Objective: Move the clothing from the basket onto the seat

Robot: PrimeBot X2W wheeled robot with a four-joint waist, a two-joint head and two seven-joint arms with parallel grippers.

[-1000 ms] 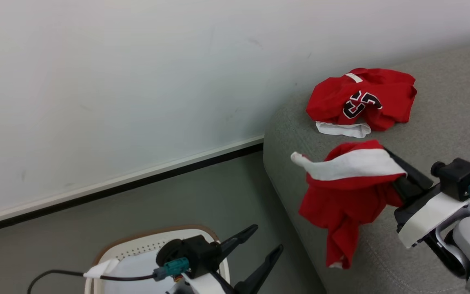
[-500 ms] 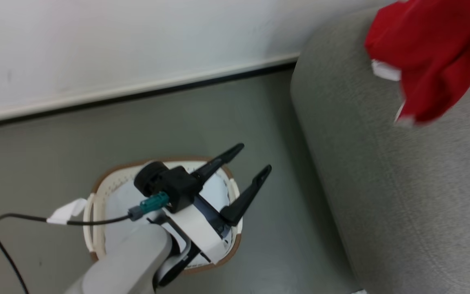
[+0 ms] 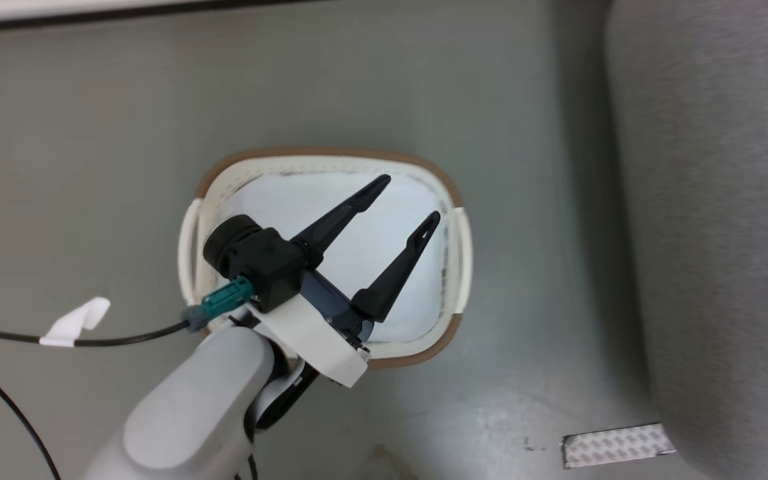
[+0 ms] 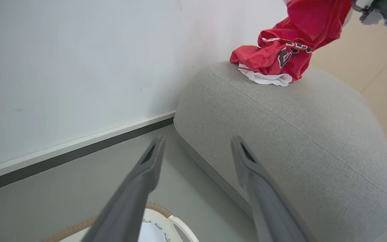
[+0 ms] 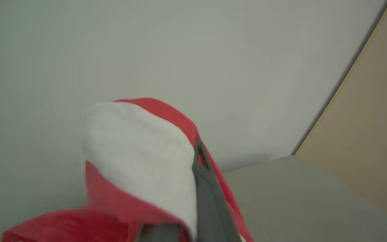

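The white basket (image 3: 454,200) with its brown rim stands on the floor, its white inside bare. My left gripper (image 3: 409,198) hovers over it, open, nothing between its fingers (image 4: 153,158). One crumpled red garment (image 4: 267,62) with black numerals and white trim lies on the grey sofa (image 4: 297,134). A second red garment (image 4: 314,20) hangs just above it from my right arm. In the right wrist view my right gripper (image 5: 197,158) is shut on this red garment (image 5: 139,158), whose white band drapes over one finger and hides it.
The sofa (image 3: 724,233) runs down the right of the head view, close to the basket. A patterned strip of tape (image 3: 614,445) lies on the grey-green floor by the sofa's base. A black cable with a white tag (image 3: 74,320) trails from my left wrist. A white wall (image 4: 79,67) stands behind.
The head camera has tilted down from the sofa to the basket, so the garments and right gripper have left that view. My left gripper stays open over the basket.
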